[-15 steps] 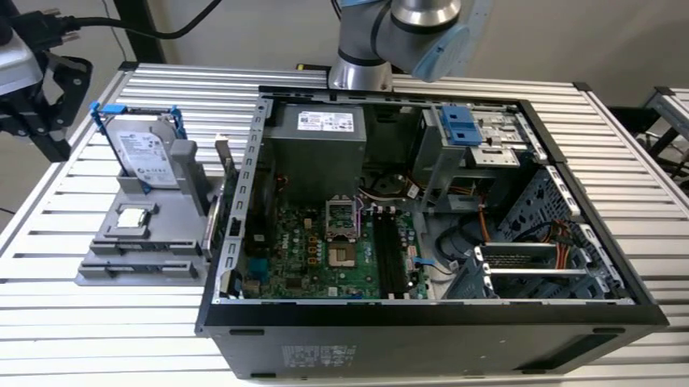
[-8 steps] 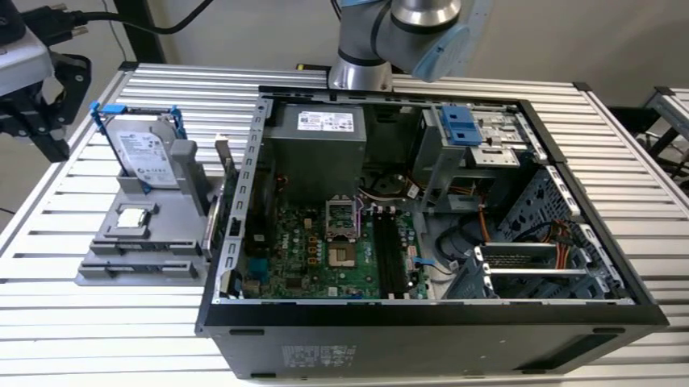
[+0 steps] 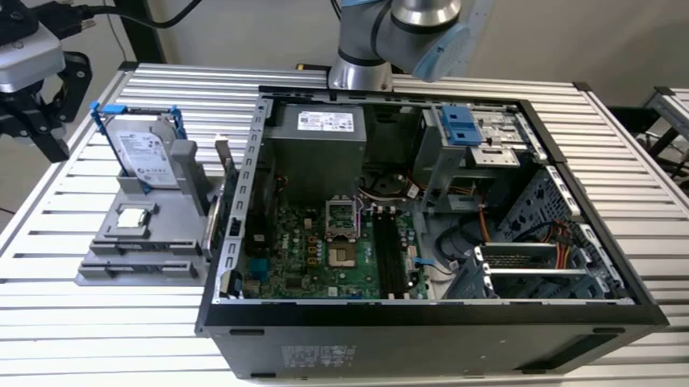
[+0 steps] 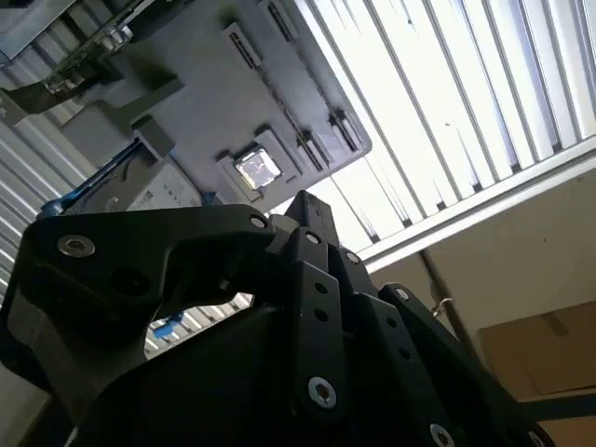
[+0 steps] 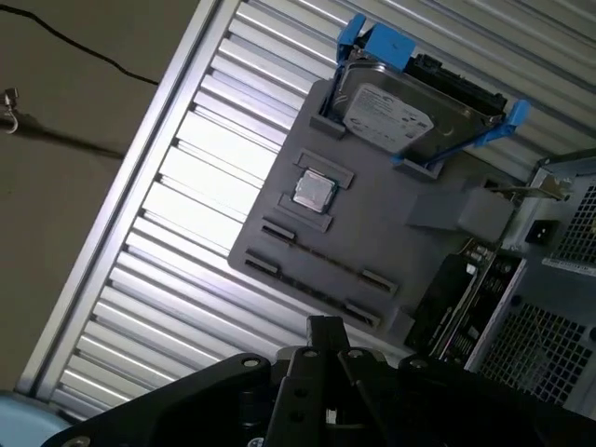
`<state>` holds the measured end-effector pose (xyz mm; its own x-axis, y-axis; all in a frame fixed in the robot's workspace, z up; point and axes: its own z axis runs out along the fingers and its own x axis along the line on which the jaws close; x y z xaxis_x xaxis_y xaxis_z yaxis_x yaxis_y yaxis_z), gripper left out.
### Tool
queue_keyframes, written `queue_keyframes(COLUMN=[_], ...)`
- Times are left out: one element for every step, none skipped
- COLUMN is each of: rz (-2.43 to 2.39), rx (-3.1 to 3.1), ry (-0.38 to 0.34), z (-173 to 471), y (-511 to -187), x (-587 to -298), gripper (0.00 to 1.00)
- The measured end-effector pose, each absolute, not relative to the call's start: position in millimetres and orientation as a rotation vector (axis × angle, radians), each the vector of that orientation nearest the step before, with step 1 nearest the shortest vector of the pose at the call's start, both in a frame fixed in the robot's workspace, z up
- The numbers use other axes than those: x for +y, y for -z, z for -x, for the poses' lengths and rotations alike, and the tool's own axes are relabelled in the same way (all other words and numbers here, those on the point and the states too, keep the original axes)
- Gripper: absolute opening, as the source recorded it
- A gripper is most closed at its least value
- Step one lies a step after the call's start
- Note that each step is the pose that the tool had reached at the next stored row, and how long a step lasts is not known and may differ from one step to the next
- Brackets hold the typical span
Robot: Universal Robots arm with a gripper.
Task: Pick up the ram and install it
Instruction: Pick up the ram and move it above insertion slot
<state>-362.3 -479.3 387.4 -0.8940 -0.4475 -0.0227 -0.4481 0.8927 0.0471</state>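
Slatted aluminium table before a plain pale wall, with a second slatted table at the exterior view's right edge. In the first wrist view a beige floor with a thin black cable lies beyond the table's edge. The second wrist view shows a cardboard box on the floor.

An open computer case lies on its side on the table, motherboard facing up, with long black memory slots near its middle. At the exterior view's left of the case sits a grey fixture holding a processor chip and an upright hard drive in blue rails.

The ram stands on its long edge in slotted holders on the fixture, on the processor chip's side away from the hard drive. It is a long, thin dark board. In the first wrist view it appears edge-on as a narrow dark strip. It is well apart from the memory slots.

The gripper hangs over the table's edge at the exterior view's left, beyond the hard drive and well apart from the ram. Its black fingers meet in a single tip, pressed together on nothing.
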Motion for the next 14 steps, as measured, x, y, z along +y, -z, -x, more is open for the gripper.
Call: queue_keyframes(rz=[0.737,0.753,0.771,0.786,0.801,0.817,0.832,0.846,0.860,0.872,0.886,0.902,0.921,0.941], rx=[3.041,3.036,3.030,3.023,3.016,3.008,3.000,2.993,2.988,2.984,2.980,2.976,2.970,2.964], ry=[-0.080,-0.079,-0.078,-0.077,-0.076,-0.074,-0.073,-0.071,-0.071,-0.070,-0.070,-0.070,-0.070,-0.070], z=[362.2,362.2,362.2,362.3,362.3,362.3,362.2,362.2,362.2,362.2,362.3,362.3,362.4,362.4], y=[-387.4,-387.5,-387.6,-387.5,-387.5,-387.5,-387.5,-387.5,-387.5,-387.4,-387.4,-387.4,-387.4,-387.4], x=[-479.3,-479.4,-479.3,-479.3,-479.4,-479.3,-479.3,-479.4,-479.3,-479.3,-479.3,-479.3,-479.3,-479.3], gripper=[0.00,0.00,0.00,0.00,0.00,0.00,0.00,0.00,0.00,0.00,0.00,0.00,0.00,0.00])
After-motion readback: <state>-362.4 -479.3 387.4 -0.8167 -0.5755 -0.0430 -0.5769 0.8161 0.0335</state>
